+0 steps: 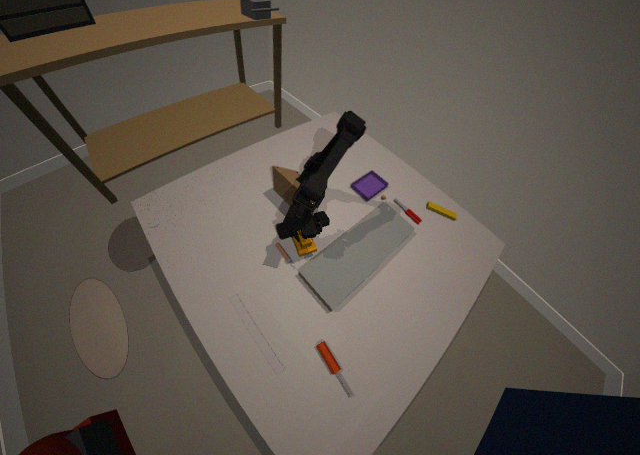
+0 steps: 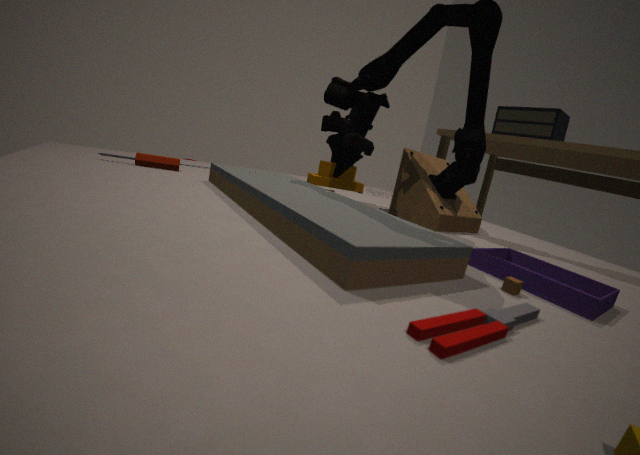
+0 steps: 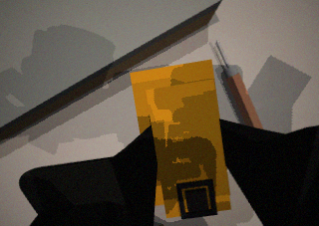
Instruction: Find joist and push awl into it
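Note:
My gripper (image 1: 303,234) (image 2: 338,173) (image 3: 179,125) is shut on the yellow stud finder (image 1: 306,246) (image 2: 325,180) (image 3: 191,104), with one finger on each side of it. It is beside the panel's long edge, low at the table; whether it touches the table is unclear. The grey floor panel (image 1: 356,269) (image 2: 310,212) (image 3: 150,12) lies flat; no joist shows. The awl (image 1: 283,252) (image 3: 245,102), with a brown handle and thin metal tip, lies beside the stud finder near the panel's corner. The purple tray (image 1: 369,185) (image 2: 558,290) is empty, beyond the panel's other end.
Red-handled pliers (image 1: 412,215) (image 2: 448,323), a small brown cube (image 1: 383,197) (image 2: 512,285) and a yellow bar (image 1: 441,210) lie near the tray end. An orange-handled screwdriver (image 1: 328,357) (image 2: 157,161) lies beyond the panel's opposite end. The wooden arm base (image 1: 284,184) (image 2: 418,202) stands behind the gripper.

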You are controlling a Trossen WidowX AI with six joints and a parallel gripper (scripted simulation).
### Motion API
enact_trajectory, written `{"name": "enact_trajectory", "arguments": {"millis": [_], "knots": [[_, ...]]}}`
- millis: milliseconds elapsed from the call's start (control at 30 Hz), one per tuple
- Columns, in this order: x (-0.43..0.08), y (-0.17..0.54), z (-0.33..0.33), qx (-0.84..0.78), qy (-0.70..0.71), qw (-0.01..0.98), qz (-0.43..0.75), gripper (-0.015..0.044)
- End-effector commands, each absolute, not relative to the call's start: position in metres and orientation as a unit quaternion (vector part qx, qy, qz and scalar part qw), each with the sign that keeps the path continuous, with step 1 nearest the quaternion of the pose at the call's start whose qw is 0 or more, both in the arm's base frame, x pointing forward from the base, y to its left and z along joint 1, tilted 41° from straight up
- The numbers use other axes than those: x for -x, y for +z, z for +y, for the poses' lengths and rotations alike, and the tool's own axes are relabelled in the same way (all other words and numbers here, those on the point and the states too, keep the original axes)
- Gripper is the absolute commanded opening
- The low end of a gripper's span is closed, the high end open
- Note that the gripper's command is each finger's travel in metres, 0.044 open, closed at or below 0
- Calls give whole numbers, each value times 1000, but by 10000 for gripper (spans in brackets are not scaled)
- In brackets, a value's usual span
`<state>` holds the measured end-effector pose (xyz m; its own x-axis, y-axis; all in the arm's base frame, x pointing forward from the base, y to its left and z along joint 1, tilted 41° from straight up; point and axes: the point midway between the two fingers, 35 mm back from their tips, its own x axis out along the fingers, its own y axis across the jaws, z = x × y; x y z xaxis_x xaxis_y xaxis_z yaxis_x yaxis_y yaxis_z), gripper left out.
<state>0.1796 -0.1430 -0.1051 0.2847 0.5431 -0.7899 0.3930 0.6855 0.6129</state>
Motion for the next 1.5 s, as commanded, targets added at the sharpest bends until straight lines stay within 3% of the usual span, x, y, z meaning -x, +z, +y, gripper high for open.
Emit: {"name": "enact_trajectory", "arguments": {"millis": [0,433,1467], "knots": [[-180,-80,-168,-386,50,706,592,0],[-181,-52,-190,-383,54,708,591,0],[-298,-57,-233,-318,140,747,567,0]]}}
